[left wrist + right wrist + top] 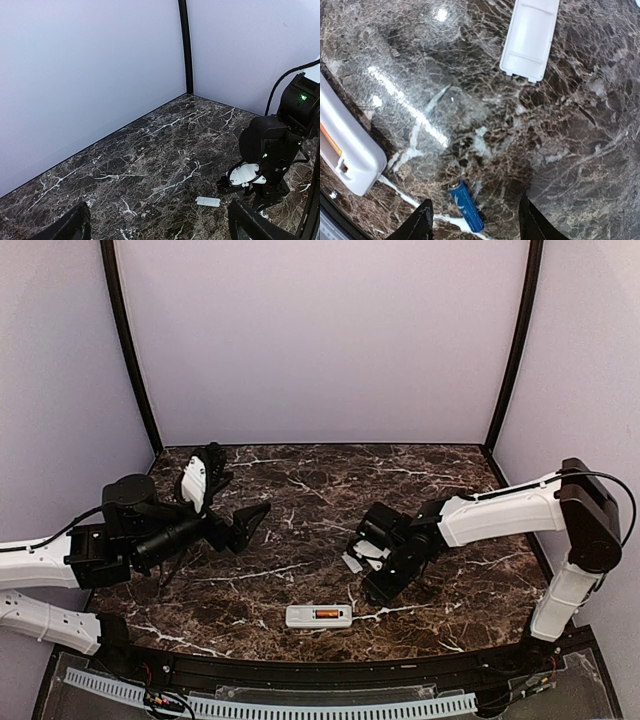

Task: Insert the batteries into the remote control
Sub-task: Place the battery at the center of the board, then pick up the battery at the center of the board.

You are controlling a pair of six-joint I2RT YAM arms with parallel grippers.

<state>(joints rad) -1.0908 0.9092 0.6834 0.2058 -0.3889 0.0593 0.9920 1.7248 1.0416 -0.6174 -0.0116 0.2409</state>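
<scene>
The white remote control [318,616] lies back up near the table's front edge, with the orange-red battery [326,614] in its recess. In the right wrist view its end [350,150] shows at the left. The blue battery [466,206] lies loose on the marble. My right gripper [475,202] hovers low over it, open, with a finger on each side and neither touching. From above, the right gripper [374,582] hides the blue battery. My left gripper [248,519] is raised at the left, open and empty; its fingers [75,225] frame bare marble.
The loose white cover piece [530,37] lies just beyond the right gripper, also seen as the cover [352,562] from above and as the cover [207,201] from the left wrist. Lilac walls and black corner posts [512,350] enclose the marble table [300,480].
</scene>
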